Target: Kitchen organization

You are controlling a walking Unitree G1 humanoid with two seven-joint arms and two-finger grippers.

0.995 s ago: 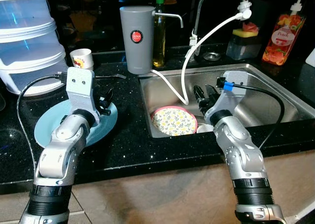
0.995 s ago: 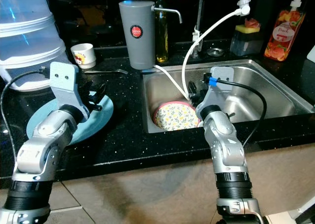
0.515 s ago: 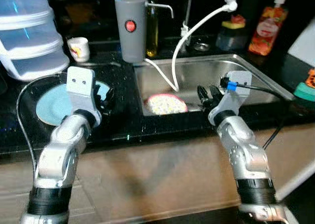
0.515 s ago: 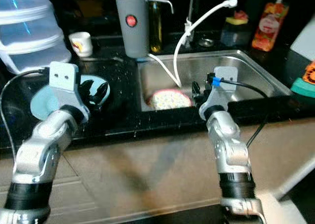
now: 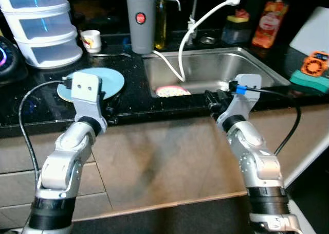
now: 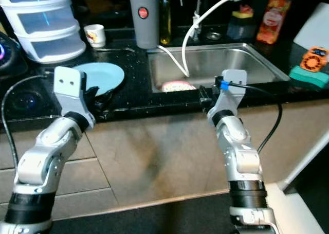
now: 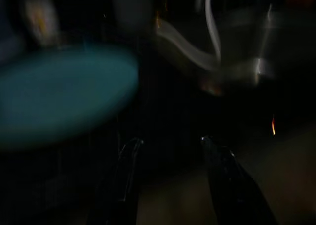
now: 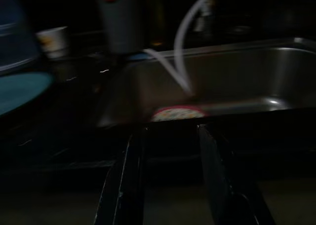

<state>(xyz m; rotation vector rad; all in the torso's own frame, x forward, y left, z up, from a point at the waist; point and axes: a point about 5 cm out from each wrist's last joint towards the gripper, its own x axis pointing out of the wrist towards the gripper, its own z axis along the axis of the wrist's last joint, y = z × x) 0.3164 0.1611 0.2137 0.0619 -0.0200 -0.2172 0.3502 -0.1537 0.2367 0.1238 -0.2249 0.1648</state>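
Beyond right claw (image 8: 168,136), floral plate (image 8: 177,113) lies in sink (image 5: 241,69).

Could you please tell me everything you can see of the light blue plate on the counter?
The light blue plate is round, plain and unpatterned, with a smooth, slightly glossy surface and a shallow rim. It lies flat on the black speckled countertop, left of the steel sink and in front of the clear stacked containers. Nothing rests on it. The left arm's wrist housing hides its near edge, and the left gripper hovers at the counter's front edge.
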